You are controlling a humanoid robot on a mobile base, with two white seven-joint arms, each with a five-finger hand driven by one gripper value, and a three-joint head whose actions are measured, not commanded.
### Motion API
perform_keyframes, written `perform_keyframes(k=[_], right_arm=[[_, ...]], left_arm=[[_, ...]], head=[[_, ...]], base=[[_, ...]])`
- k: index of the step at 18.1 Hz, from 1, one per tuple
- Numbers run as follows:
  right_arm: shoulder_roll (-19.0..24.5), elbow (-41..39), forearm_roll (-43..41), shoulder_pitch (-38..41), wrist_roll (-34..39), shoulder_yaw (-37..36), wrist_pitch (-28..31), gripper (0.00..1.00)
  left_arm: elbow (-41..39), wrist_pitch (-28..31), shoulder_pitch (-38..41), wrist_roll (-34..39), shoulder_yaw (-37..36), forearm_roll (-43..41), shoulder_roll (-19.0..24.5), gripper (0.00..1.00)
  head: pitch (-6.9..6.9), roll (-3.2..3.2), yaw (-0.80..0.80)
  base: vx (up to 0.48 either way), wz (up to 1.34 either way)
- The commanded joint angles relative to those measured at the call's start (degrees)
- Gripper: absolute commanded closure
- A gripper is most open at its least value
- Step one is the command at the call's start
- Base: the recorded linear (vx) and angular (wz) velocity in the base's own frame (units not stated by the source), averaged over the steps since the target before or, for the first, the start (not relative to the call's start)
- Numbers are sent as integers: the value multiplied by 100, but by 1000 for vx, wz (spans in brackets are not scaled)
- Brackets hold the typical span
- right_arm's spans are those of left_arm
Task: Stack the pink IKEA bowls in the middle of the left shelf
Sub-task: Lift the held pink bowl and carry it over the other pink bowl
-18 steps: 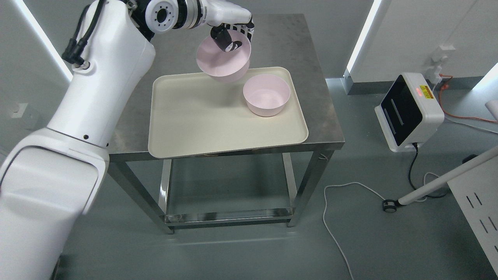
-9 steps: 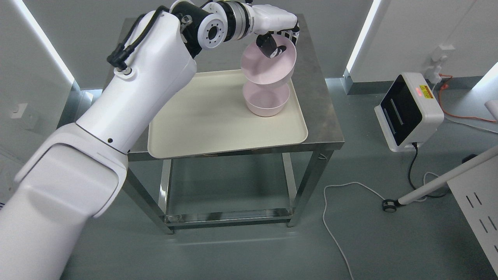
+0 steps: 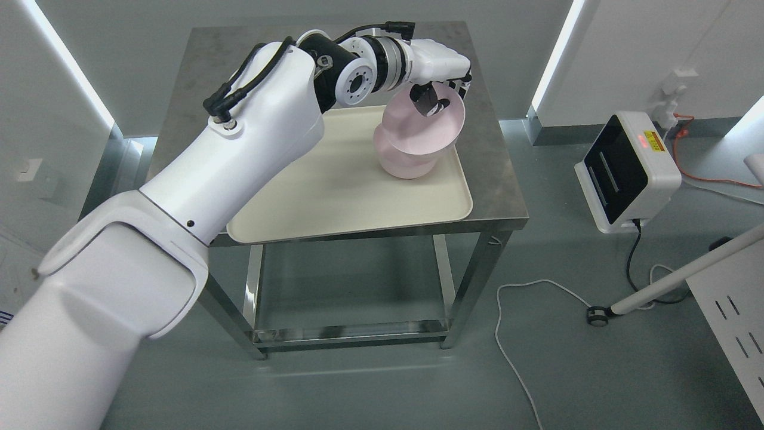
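Observation:
My left hand point(image 3: 439, 98) is shut on the far rim of a pink bowl point(image 3: 425, 130), thumb inside and fingers behind. That bowl is tilted and held directly over a second pink bowl point(image 3: 406, 164), which stands on the right part of the cream tray point(image 3: 322, 191). The held bowl hides the lower bowl's opening; whether the two touch I cannot tell. The left arm reaches in from the lower left across the tray. My right arm does not show.
The tray lies on a steel table point(image 3: 495, 179) with a lower shelf. On the floor at right are a white device point(image 3: 627, 170), a white cable point(image 3: 513, 334), an orange cable point(image 3: 710, 176), a white pole point(image 3: 686, 275) and a perforated white panel point(image 3: 740, 322).
My left hand carried the pink bowl rightward and lower, from above the tray's far middle to right over the second bowl. The second bowl and the tray stayed put.

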Motion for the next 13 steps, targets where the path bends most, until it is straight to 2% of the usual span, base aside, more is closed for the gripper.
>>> perform_keyframes(k=[1, 6, 9, 13], right_arm=[[-100, -193, -2, 167, 3, -62, -6, 0], [-100, -193, -2, 167, 3, -62, 3, 0], [-100, -193, -2, 167, 3, -70, 3, 0], [-100, -193, -2, 167, 3, -62, 3, 0]], left_arm=[[399, 0, -15, 11, -179, -233, 10, 94], [478, 9, -120, 46, -20, -251, 10, 93], [496, 9, -120, 116, -11, -277, 10, 88], [505, 9, -112, 116, -72, -286, 10, 49]], head=[[0, 0, 0], [0, 0, 0], [0, 0, 0], [0, 0, 0]], base=[[0, 0], [0, 0], [0, 0], [0, 0]])
